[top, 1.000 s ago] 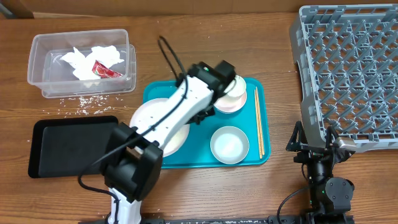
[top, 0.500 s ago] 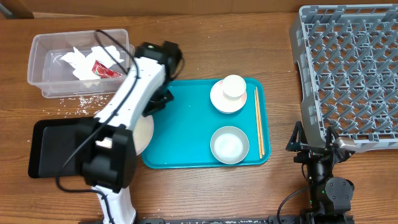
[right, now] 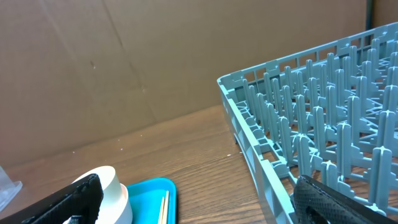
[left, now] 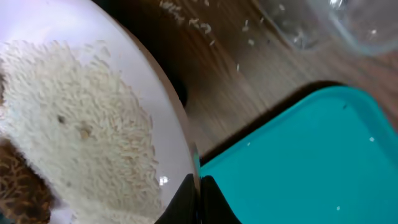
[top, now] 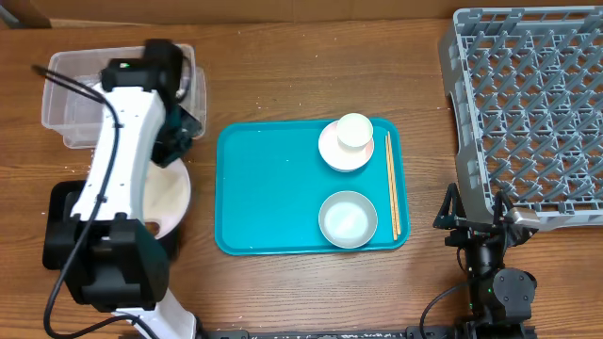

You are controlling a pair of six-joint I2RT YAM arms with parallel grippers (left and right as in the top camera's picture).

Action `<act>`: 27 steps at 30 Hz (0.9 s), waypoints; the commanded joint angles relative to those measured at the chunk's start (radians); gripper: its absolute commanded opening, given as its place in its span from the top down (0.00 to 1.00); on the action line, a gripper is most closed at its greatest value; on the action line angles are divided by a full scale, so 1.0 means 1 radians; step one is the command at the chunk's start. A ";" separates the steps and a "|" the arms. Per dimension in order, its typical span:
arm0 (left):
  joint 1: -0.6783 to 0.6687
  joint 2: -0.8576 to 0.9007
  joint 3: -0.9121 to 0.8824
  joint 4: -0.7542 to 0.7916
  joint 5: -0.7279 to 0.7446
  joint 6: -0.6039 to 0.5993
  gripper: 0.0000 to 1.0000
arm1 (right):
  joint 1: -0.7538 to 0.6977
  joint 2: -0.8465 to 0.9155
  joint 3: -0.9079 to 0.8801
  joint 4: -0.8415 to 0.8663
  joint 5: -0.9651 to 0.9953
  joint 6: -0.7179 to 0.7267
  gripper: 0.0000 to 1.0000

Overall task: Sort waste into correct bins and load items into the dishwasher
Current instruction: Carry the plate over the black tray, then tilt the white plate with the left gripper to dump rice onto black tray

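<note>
My left gripper (top: pixel 175 151) is shut on the rim of the round white plate (top: pixel 173 195), holding it left of the teal tray (top: pixel 273 188), over the right end of the black bin (top: pixel 57 202). In the left wrist view the plate (left: pixel 81 93) carries white rice and a brown food scrap (left: pixel 18 183), and my gripper (left: pixel 199 196) pinches its edge. The clear bin (top: pixel 71 89) lies behind my arm, its contents hidden. A cup (top: pixel 353 130) on a small bowl, a second bowl (top: pixel 347 218) and chopsticks (top: pixel 391 184) lie on the teal tray. My right gripper (top: pixel 476 221) stands open and empty.
The grey dishwasher rack (top: pixel 528 113) fills the right side, also close in the right wrist view as a rack (right: pixel 311 124). Loose rice grains (left: pixel 186 18) lie on the wood by the clear bin (left: pixel 339 18).
My left arm has swung the plate leftward off the teal tray to above the black bin beside the clear bin. The right arm has not moved.
</note>
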State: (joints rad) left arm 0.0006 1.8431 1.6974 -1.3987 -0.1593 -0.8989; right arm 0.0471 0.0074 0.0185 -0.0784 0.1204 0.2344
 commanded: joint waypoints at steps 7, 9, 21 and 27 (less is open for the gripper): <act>0.171 -0.018 0.021 0.100 0.235 0.188 0.96 | -0.003 -0.003 -0.010 0.006 0.009 -0.006 0.00; 0.206 -0.018 0.021 0.114 0.281 0.220 0.96 | -0.003 -0.003 -0.010 0.006 0.010 -0.006 0.00; 0.452 -0.018 0.021 0.080 0.724 0.475 0.96 | -0.003 -0.003 -0.010 0.006 0.010 -0.006 0.00; 0.538 -0.018 0.021 0.045 0.811 0.546 0.96 | -0.003 -0.003 -0.010 0.006 0.009 -0.006 0.00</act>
State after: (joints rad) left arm 0.5030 1.8431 1.6974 -1.3388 0.5320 -0.4404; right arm 0.0475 0.0074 0.0185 -0.0780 0.1204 0.2348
